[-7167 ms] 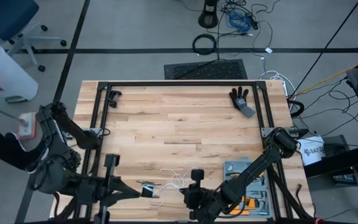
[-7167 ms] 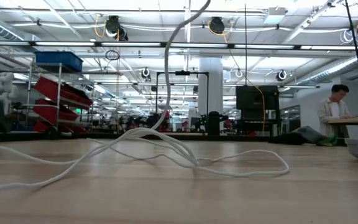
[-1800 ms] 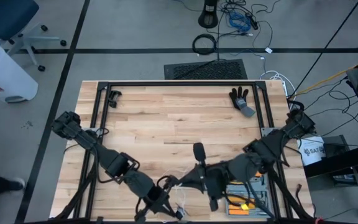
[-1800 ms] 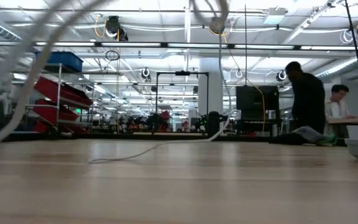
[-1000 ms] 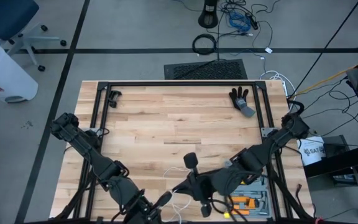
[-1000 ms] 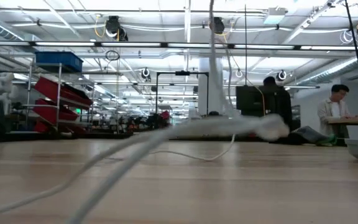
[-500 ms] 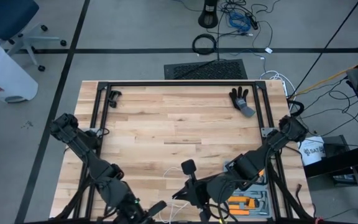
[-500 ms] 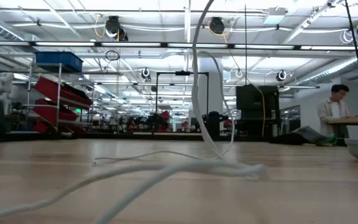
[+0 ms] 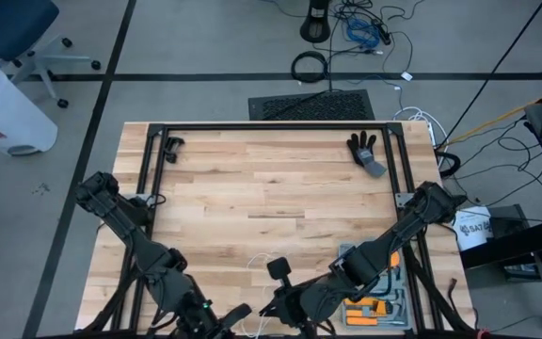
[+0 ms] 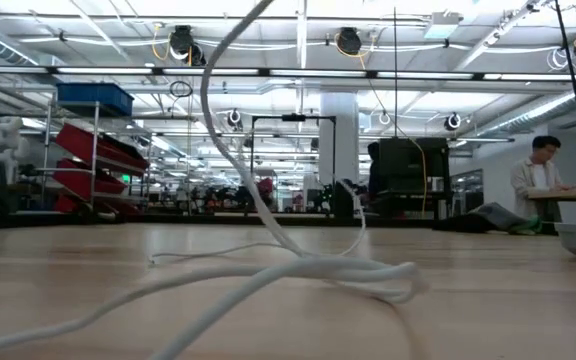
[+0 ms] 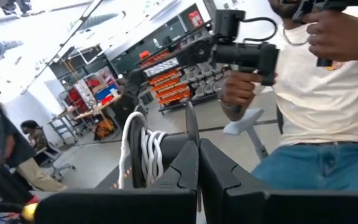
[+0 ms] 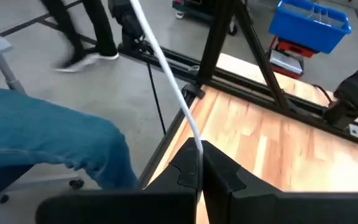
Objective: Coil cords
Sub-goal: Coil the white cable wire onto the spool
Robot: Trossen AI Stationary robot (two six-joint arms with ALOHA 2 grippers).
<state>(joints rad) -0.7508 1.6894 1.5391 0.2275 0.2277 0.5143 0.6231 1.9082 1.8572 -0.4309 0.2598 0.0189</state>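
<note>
The thin white cord (image 9: 263, 264) lies in loose loops near the table's near edge. In the low view one strand of the cord (image 10: 298, 268) rises from the loops out of the top of the picture. My left gripper (image 9: 236, 314) is at the near edge, shut, with several turns of cord (image 11: 139, 152) beside one finger. My right gripper (image 9: 273, 309) is close beside it, shut on a strand of the cord (image 12: 166, 74). The black reel is in my left gripper. My left gripper (image 11: 197, 146) has several turns of the cord (image 11: 143, 155) wound on the black reel it holds. Its fingers point out past the table's near edge. The reel's rim lies between the shut fingertips. My right gripper (image 12: 199, 149) pinches one strand of the cord (image 12: 196, 135) between its fingertips. The strand runs straight on beyond the fingers, drawn taut, clear of the table.
A black glove (image 9: 365, 151) lies at the far right. A tray with orange tools (image 9: 376, 303) sits at the near right. A black metal frame (image 9: 252, 126) rims the table. A person (image 11: 316, 93) sits just beyond the near edge, holding a camera rig.
My right gripper has gone toward the table's near edge and a little left, closer to my left gripper. The cord has dropped from the air onto the table in loose loops, and its rising strand has swung toward the left.
</note>
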